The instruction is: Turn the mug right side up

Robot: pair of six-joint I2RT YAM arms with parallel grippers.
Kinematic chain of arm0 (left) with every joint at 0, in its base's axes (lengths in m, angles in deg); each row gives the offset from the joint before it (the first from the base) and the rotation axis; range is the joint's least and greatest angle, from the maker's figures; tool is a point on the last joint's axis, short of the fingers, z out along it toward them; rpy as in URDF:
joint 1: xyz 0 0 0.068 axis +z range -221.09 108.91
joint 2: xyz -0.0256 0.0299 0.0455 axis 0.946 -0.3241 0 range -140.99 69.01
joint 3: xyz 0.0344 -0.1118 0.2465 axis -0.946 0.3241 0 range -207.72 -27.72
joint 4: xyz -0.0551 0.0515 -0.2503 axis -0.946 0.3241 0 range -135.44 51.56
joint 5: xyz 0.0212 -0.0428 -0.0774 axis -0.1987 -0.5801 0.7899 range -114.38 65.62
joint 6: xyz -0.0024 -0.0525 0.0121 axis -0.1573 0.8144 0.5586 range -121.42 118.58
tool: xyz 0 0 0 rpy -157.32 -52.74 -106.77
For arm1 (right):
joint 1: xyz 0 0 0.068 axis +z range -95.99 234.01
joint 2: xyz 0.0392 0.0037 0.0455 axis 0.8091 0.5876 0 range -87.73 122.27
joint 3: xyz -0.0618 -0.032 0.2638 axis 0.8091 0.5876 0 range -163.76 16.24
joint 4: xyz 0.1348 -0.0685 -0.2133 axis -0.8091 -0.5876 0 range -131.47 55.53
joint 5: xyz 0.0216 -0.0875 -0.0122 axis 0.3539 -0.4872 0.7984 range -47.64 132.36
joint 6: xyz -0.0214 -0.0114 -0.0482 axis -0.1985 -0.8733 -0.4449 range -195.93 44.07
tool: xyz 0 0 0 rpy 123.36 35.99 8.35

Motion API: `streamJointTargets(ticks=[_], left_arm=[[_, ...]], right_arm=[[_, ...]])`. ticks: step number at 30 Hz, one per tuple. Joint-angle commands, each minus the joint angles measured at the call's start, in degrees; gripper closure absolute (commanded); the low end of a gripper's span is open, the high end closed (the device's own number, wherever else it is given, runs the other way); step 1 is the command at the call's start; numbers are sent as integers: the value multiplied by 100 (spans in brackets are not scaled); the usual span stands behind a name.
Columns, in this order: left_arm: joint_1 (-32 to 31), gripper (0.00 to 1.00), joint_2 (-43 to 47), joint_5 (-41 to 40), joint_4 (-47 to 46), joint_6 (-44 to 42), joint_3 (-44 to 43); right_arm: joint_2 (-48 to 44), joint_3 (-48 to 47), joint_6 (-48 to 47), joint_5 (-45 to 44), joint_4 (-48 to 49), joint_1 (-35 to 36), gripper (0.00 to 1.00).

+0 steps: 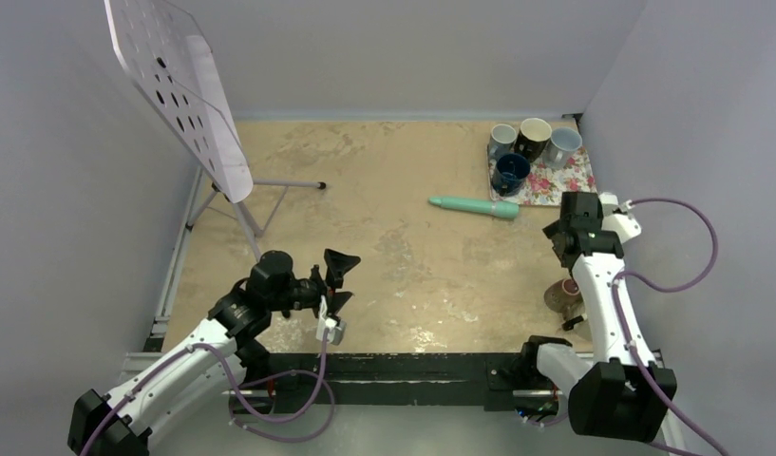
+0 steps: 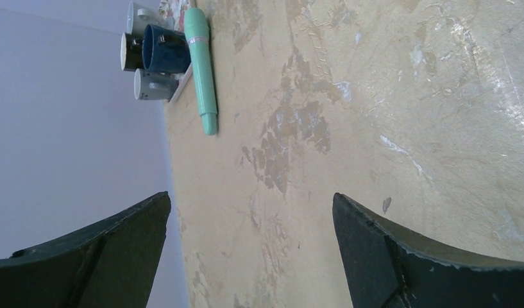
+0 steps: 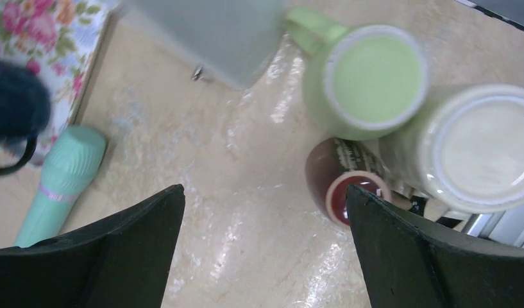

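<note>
Three mugs stand close together in the right wrist view: a light green mug (image 3: 368, 80) with its base up, a cream mug (image 3: 477, 147) with its base up, and a small brown mug (image 3: 336, 183) whose dark red base faces the camera. In the top view the brown mug (image 1: 561, 295) sits near the right table edge, beside the right arm. My right gripper (image 3: 264, 187) hangs open above bare table, holding nothing, and its right finger overlaps the brown mug's base. My left gripper (image 2: 252, 194) is open and empty, far off at the near left (image 1: 344, 280).
A floral mat (image 1: 555, 183) at the back right carries several upright mugs, among them a dark blue one (image 1: 509, 174). A mint green tube (image 1: 474, 205) lies left of the mat. A white perforated board on a tripod (image 1: 179, 85) stands at the back left. Walls enclose the table.
</note>
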Motion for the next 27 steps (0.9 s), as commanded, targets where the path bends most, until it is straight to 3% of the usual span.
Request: streamJointTargets(ticks=[1,6,18,27], left_arm=[[-17,0,87,155,-531,291,118],[-20,0,126,136,-584,326,142],[-20,0,75,74,-605,275,64],[-19,0,80,66,-639,292,100]], right_arm=[[40,113,1311,-560,-725,-584,2],[105,299,1744,-633,-792,-863,2],[-72,774,777,711,376,-912,8],[390,556,202,1302,851,-207,10]])
